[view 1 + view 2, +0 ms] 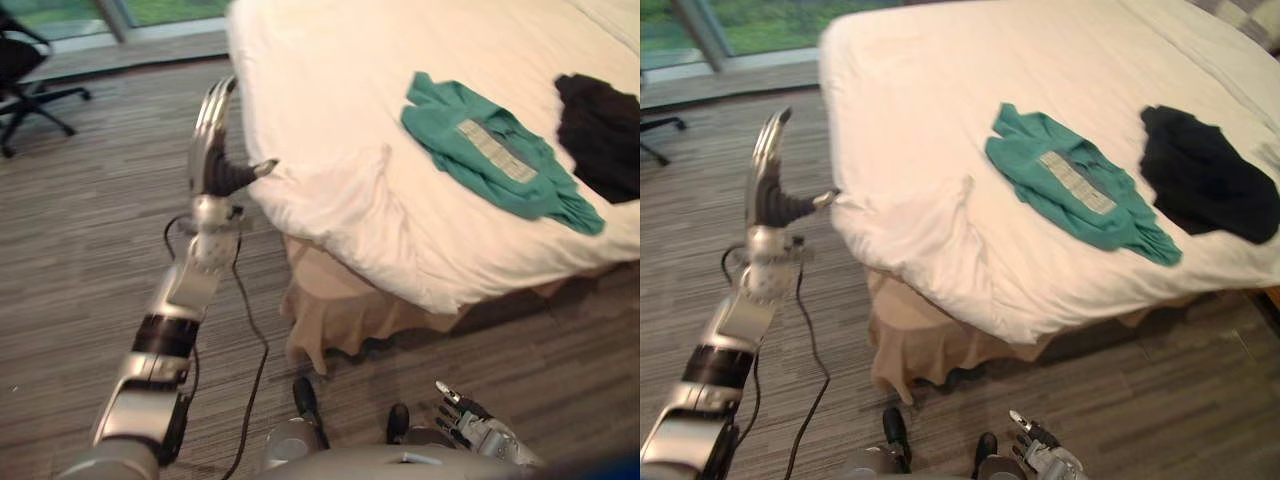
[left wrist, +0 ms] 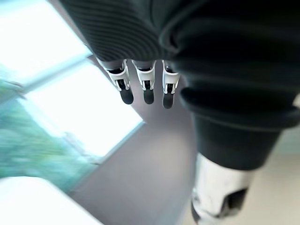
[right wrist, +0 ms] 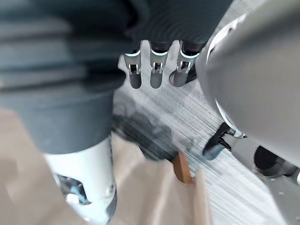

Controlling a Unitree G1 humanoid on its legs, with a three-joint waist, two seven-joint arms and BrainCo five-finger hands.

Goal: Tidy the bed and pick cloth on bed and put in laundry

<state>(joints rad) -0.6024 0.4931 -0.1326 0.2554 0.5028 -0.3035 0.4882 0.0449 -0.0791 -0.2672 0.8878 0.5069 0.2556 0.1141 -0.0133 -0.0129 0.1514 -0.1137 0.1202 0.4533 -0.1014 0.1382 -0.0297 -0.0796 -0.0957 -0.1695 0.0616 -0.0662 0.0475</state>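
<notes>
In the left eye view the bed [image 1: 330, 90] lies under a white duvet [image 1: 350, 215], with a beige bed skirt [image 1: 330, 310] hanging below its near corner down to the striped floor [image 1: 100, 200]. A green cloth [image 1: 490, 150] lies spread flat on the duvet, and a black cloth [image 1: 600, 130] lies crumpled just beside it, toward the robot's right, the two apart. The left hand [image 1: 210, 150] is raised beside the bed's near left corner with its fingers straight and together, holding nothing; its thumb points at the duvet's edge, and whether the tip touches cannot be told. The right hand [image 1: 470, 420] hangs low over the floor, well apart from both cloths. An office chair [image 1: 25, 70] stands by the window [image 1: 60, 15]. The right eye view shows the same layout, with both cloths on the duvet and neither in a hand. In the left wrist view the fingers [image 2: 148, 89] reach out straight with nothing between them, the bright window beyond. In the right wrist view that hand's fingers are extended and relaxed, grasping nothing, above the floor and the bed skirt.
</notes>
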